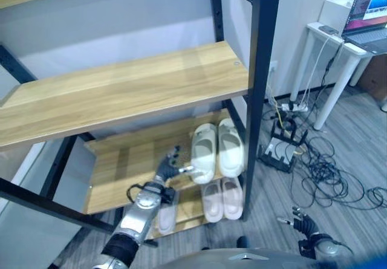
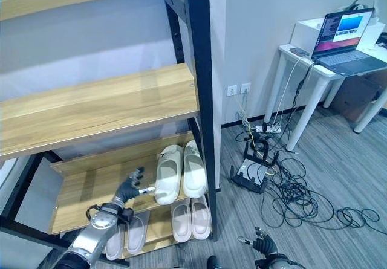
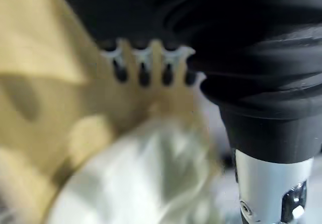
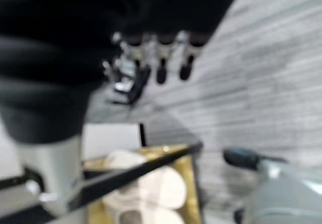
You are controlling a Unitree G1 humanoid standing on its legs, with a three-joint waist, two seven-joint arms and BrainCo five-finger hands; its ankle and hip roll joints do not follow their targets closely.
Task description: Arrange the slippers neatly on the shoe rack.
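Check the shoe rack (image 1: 261, 69) first: on its second-lowest shelf (image 1: 121, 172) a pair of cream slippers (image 1: 217, 148) lies side by side at the right end, toes toward the wall, and the two look roughly parallel. On the bottom shelf (image 1: 187, 211), a pale pink pair (image 1: 222, 198) sits directly below them, also side by side, and a further pale pair (image 1: 166, 216) lies to its left, partly hidden behind the left arm. The left hand (image 1: 171, 165) is at the heel of the left cream slipper, fingers spread and relaxed, gripping nothing; the thumb tip appears to touch the slipper's side, though contact cannot be confirmed. The right hand (image 1: 304, 223) hangs low over the floor to the right of the rack, fingers loosely extended and empty. Judge the task as nearly complete: all visible slippers are on the rack in pairs. What may remain is a final nudge to square the cream pair, then withdrawal of the left hand.
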